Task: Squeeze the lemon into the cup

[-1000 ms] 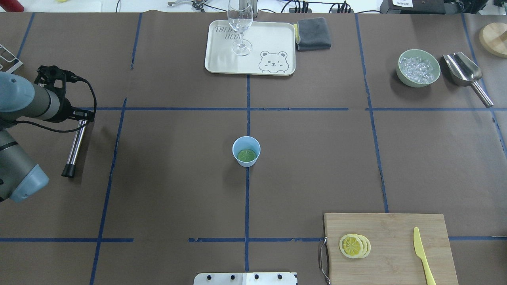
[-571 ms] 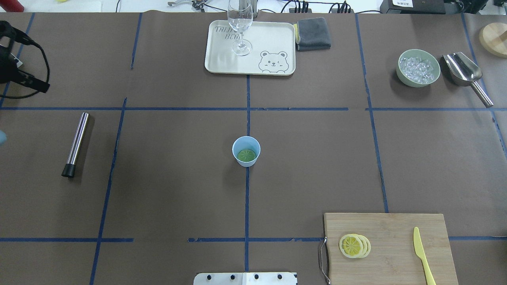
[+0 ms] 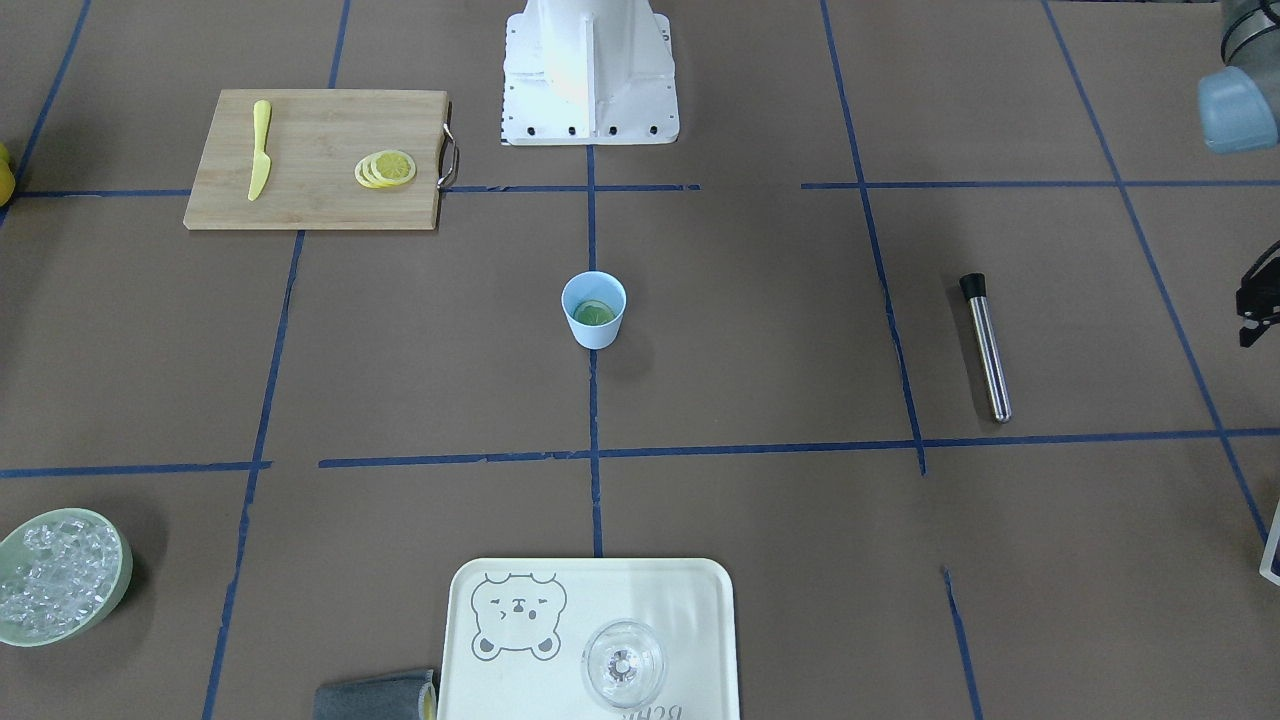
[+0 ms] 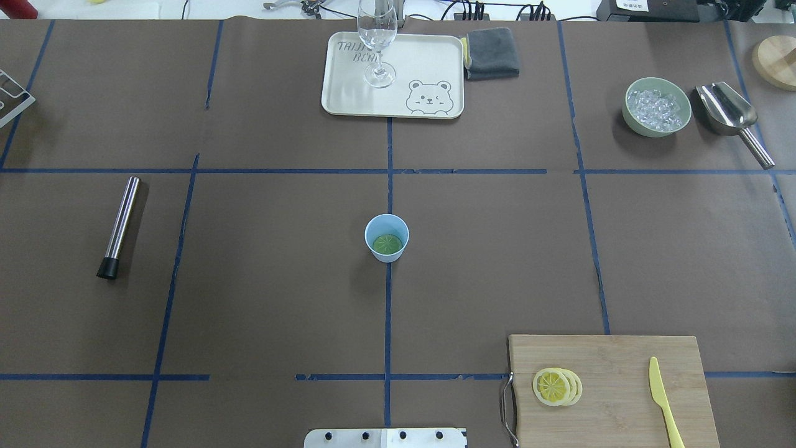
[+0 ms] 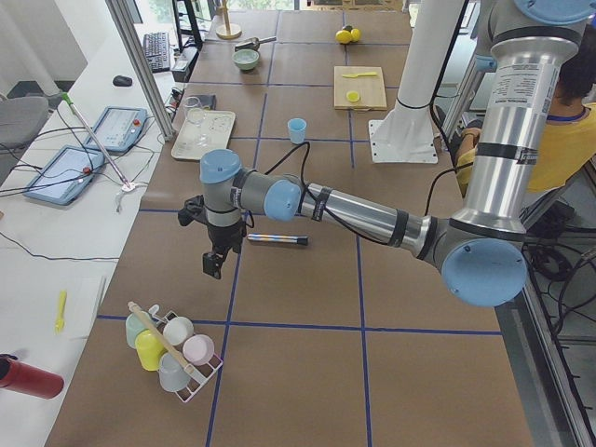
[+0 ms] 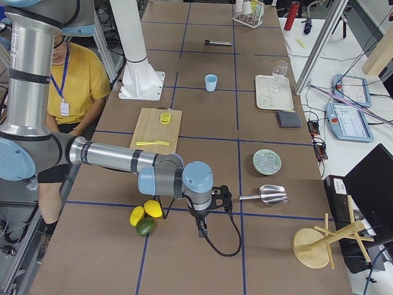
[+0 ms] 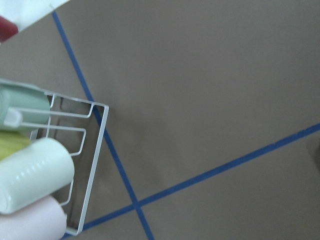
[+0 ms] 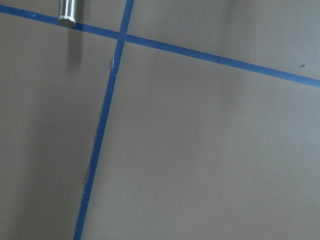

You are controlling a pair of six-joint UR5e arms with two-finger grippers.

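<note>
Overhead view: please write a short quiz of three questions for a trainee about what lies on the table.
1. True or false: the cup is empty.
2. The lemon slices lie on the: A cloth, B board, C bowl.
3. What stands on the tray?
Key: 1 false, a green slice lies inside; 2 B; 3 the glass.

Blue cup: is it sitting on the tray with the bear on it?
No, the cup stands by itself on the table, well away from the bear tray, which holds only the stemmed glass.
</note>
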